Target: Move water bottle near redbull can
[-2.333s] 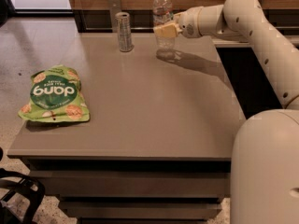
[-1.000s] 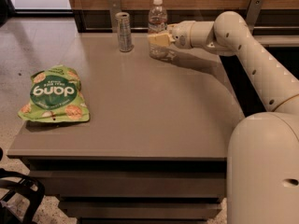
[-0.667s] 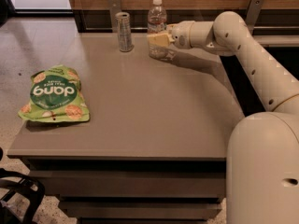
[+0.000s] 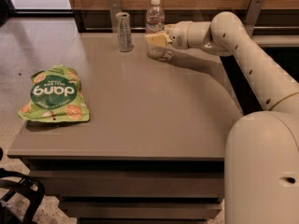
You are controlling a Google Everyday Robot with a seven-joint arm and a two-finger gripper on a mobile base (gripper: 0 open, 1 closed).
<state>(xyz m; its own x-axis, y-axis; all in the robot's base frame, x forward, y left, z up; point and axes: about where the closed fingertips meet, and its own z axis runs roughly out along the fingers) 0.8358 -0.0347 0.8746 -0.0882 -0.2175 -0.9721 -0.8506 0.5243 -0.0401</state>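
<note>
The water bottle (image 4: 154,20) is clear with a white cap and stands upright at the far edge of the table. My gripper (image 4: 157,39) is opening on the water bottle around its middle, reaching in from the right. The redbull can (image 4: 124,31) stands upright just left of the bottle, a small gap apart. The bottle's base rests on or just above the tabletop; I cannot tell which.
A green snack bag (image 4: 52,94) lies flat at the table's left edge. The grey table (image 4: 149,120) has a wooden wall with metal brackets (image 4: 113,6) behind it. My arm (image 4: 243,55) spans the right side.
My gripper has carried the water bottle left along the far edge toward the can, then barely moved over the last second.
</note>
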